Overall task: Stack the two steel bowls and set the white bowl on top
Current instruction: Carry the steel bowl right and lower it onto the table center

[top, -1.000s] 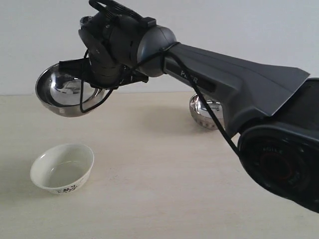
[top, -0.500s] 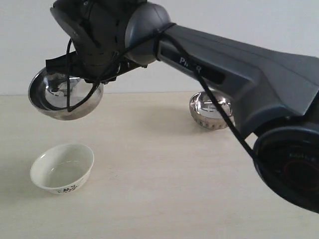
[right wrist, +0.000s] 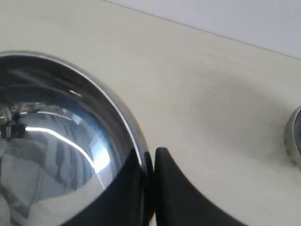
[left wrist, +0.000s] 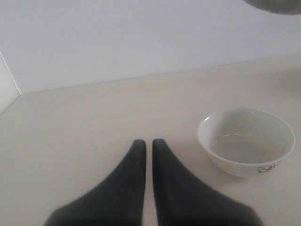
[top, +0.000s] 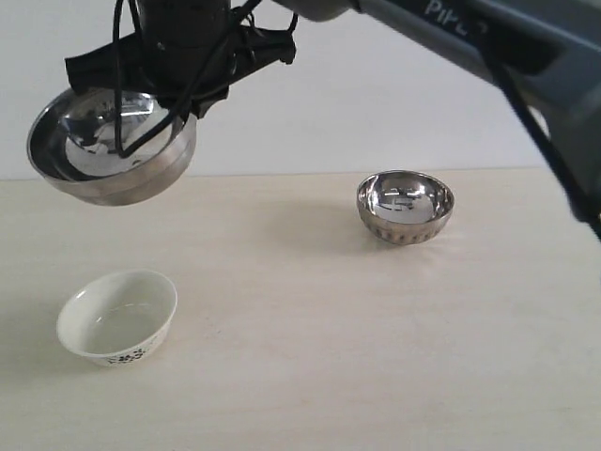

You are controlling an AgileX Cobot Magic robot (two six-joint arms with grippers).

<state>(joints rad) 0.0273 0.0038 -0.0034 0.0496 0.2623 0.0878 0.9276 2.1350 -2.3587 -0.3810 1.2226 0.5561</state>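
Note:
My right gripper (top: 167,111) is shut on the rim of the plain steel bowl (top: 111,150) and holds it high in the air at the left of the exterior view, above and behind the white bowl (top: 117,318). In the right wrist view one finger sits inside that steel bowl (right wrist: 56,141) and one outside, with the gripper (right wrist: 151,153) pinching the rim. The dimpled steel bowl (top: 405,207) stands upright on the table at the right. My left gripper (left wrist: 148,142) is shut and empty, well above the table, out of the exterior view.
The light wooden table (top: 310,376) runs back to a white wall (top: 376,113). The right arm (top: 488,38) crosses the top of the exterior view. The dimpled bowl's rim (right wrist: 295,141) shows at the edge of the right wrist view.
The right arm has risen and swung left, carrying the plain steel bowl higher. The dimpled bowl, earlier partly hidden behind the arm, is now in full view. The white bowl has not moved.

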